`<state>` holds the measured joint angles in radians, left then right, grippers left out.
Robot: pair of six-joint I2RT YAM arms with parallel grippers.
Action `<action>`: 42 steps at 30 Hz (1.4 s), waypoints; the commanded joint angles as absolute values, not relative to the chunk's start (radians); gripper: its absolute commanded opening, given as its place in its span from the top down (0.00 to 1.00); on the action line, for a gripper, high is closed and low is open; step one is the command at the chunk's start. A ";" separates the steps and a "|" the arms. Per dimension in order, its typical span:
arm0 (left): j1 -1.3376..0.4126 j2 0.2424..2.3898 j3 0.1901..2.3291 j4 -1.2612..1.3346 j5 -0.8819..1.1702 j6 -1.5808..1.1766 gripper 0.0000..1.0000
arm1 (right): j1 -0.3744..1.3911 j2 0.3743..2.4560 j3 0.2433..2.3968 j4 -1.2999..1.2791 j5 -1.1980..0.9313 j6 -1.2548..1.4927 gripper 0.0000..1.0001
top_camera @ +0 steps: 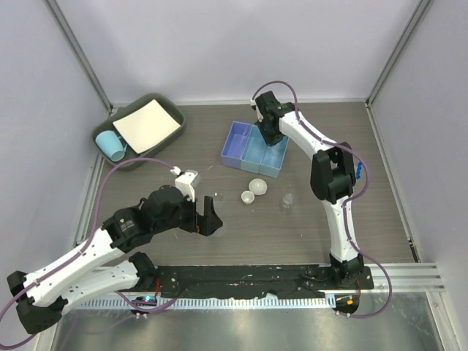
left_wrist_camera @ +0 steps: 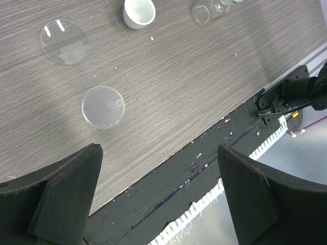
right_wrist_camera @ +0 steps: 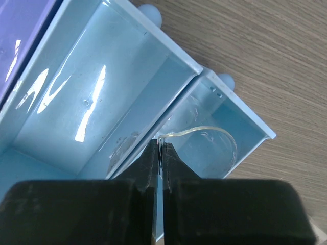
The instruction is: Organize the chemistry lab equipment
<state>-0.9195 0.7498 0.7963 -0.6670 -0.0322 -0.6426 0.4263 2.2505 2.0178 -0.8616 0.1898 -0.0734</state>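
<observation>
My right gripper (right_wrist_camera: 162, 149) is shut on the thin rim of a small clear round dish and holds it in the end compartment of the light-blue divided box (right_wrist_camera: 127, 66). In the top view this gripper (top_camera: 272, 136) is over the box (top_camera: 235, 150). My left gripper (left_wrist_camera: 161, 199) is open and empty above the table's near edge, and it also shows in the top view (top_camera: 208, 219). Ahead of it lie two clear round dishes (left_wrist_camera: 102, 106) (left_wrist_camera: 64, 42), a white bowl (left_wrist_camera: 139, 12) and a small clear flask (left_wrist_camera: 204, 14). Two whitish dishes (top_camera: 257, 187) (top_camera: 247, 197) sit mid-table.
A grey bin (top_camera: 162, 102) at the back left holds a white sheet (top_camera: 147, 124) and the light-blue cup (top_camera: 111, 145). Blue caps (top_camera: 359, 171) show beside the right arm's elbow. A black rail (top_camera: 256, 276) runs along the near edge.
</observation>
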 commanded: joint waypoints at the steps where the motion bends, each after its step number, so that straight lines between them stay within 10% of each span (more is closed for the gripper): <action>1: -0.916 0.742 0.793 -0.661 -0.031 -0.627 0.00 | 0.420 2.273 2.080 -0.865 0.202 -0.051 0.91; 21: -0.914 0.762 0.802 -0.658 -0.034 -0.621 0.00 | 0.446 2.027 2.089 -0.890 0.207 0.026 0.62; 34: -0.914 0.772 0.796 -0.658 -0.034 -0.624 0.00 | 0.515 1.577 1.602 -0.805 0.077 0.152 0.45; 42: -0.914 0.747 0.790 -0.661 -0.043 -0.632 0.00 | 0.652 1.389 1.362 -0.813 0.440 0.221 0.07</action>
